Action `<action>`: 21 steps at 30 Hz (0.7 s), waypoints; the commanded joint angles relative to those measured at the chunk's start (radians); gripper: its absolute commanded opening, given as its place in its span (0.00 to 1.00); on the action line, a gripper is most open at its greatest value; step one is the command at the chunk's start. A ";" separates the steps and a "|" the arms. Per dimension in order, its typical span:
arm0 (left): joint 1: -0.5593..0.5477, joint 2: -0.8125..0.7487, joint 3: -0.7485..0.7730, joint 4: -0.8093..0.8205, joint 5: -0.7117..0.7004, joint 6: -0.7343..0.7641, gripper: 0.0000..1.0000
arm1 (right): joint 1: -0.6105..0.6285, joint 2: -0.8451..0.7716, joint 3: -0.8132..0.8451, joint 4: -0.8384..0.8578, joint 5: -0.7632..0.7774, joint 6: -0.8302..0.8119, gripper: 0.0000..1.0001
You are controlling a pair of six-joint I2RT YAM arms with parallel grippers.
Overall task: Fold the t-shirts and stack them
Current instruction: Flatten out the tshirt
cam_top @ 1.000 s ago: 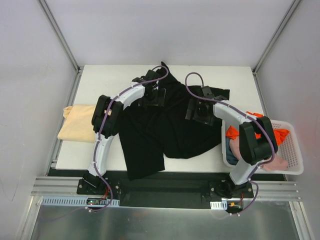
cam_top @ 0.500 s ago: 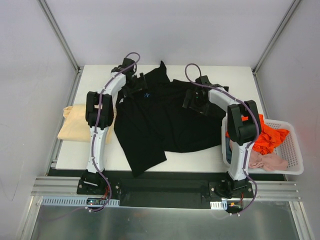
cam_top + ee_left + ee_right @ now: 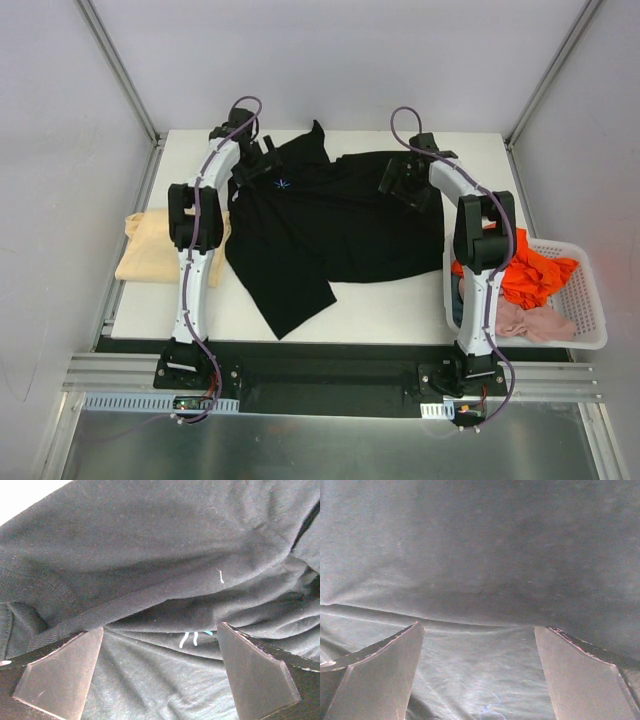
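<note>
Large black cloth t-shirt spread on white desk; left claw and right claw, both splayed wide, sit over its far edge.

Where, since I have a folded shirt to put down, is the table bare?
Bare table lies near-right, between the black t-shirt and the basket, at the far right corner, and near-left in front of the tan t-shirt. The black t-shirt crowds the middle.

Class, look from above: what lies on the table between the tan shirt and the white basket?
The black t-shirt lies spread between them, seen in the top external view.
</note>
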 commanded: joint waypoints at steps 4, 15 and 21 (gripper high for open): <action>-0.011 -0.173 -0.036 -0.024 0.032 0.031 0.99 | -0.003 -0.259 -0.101 0.001 0.061 -0.163 0.97; -0.259 -0.823 -0.853 0.117 -0.155 0.015 0.99 | 0.169 -0.764 -0.761 0.208 0.154 -0.131 0.97; -0.386 -1.118 -1.341 0.220 -0.115 -0.135 0.99 | 0.239 -0.815 -0.858 0.145 0.272 -0.091 0.97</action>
